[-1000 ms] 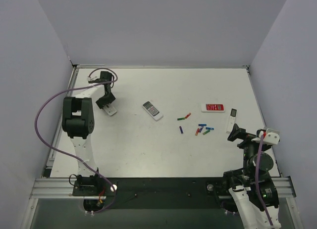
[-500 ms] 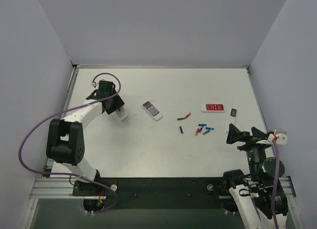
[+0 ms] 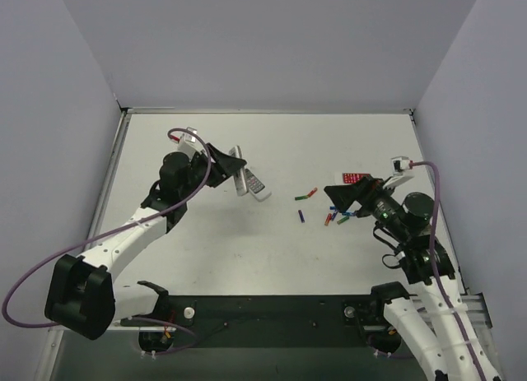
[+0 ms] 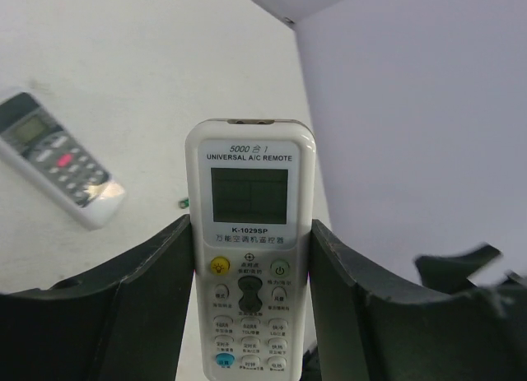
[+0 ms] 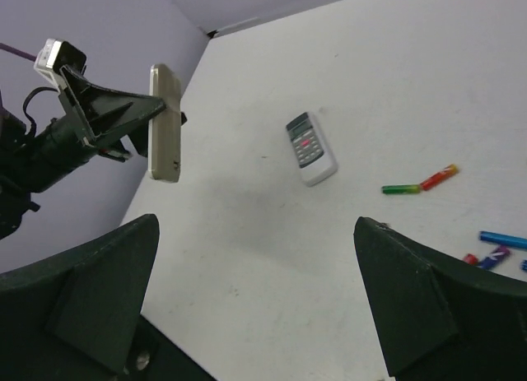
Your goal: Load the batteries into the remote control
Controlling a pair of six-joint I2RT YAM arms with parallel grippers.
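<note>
My left gripper is shut on the small white remote control and holds it upright above the table, left of centre. In the left wrist view the remote faces the camera, with a dark grey-green display and coloured buttons, clamped between the two fingers. In the right wrist view the remote shows edge-on with its tan-grey back. Several batteries lie loose at mid-right, among them a green one, a red one and a blue one. My right gripper is open and empty above the battery cluster.
A white remote with a dark display lies flat just right of the held remote. A red flat remote lies at the right, partly behind my right gripper. Grey walls enclose the table on three sides.
My left gripper has lifted the remote from the far left and carried it right toward the centre. My right arm has swung up and left over the batteries.
</note>
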